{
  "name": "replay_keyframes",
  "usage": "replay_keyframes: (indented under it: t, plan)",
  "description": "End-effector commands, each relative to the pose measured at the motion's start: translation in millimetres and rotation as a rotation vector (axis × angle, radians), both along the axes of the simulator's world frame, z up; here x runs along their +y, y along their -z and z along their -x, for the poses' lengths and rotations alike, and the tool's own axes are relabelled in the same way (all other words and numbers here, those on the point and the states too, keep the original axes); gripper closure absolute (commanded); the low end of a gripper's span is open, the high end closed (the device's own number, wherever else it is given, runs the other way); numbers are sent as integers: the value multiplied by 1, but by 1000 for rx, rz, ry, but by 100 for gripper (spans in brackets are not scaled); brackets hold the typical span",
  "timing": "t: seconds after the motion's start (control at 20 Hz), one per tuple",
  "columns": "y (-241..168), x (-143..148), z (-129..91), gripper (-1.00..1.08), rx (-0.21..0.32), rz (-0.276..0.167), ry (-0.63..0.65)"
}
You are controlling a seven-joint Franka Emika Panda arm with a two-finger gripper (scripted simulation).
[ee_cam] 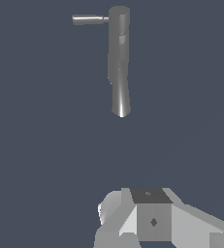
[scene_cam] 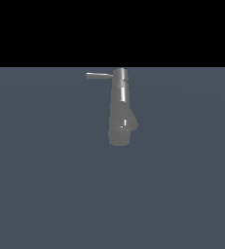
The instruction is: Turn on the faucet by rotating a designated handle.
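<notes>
Gripper [ee_cam: 147,218] shows only in the wrist view, as a blocky white-grey body at the frame edge. Fingertips are out of frame, so I cannot tell whether it is wide or narrow. Nothing visibly held. It is not in the exterior view at all.

It is well apart from the faucet [ee_cam: 119,63], with bare floor [ee_cam: 45,160] between them. No contact with anything.

In the exterior view the faucet [scene_cam: 120,109] stands on the flat grey-blue floor [scene_cam: 46,194]: a slim shiny column over a wider, darker base lump. The handle [scene_cam: 99,75] is a thin light rod sticking out sideways from the column's top, toward the exterior view's left. The wrist view shows the handle [ee_cam: 89,19] the same way, at the far end of the column from the gripper.

Step, as judged: the approach, with the handle untouched and the task barely begun.

Next move calls for closing the gap to the rod's free end, then pushing it sideways around the column. Aim at the rod, not the thick body; contact near the tip should give better leverage.
</notes>
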State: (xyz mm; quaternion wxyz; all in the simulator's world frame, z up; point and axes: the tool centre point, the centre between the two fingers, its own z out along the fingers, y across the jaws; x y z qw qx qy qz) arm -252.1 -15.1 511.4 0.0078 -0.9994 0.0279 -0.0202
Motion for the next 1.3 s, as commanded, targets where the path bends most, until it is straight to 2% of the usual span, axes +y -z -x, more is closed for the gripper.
replay_keyframes:
  t: [0.0,0.75,1.25]
  plan:
    - [0,0,0,108,0,0,0]
    - [1,-11,-5,108,22,-12,4]
    - [2,-9,-34,108,32,-39,101]
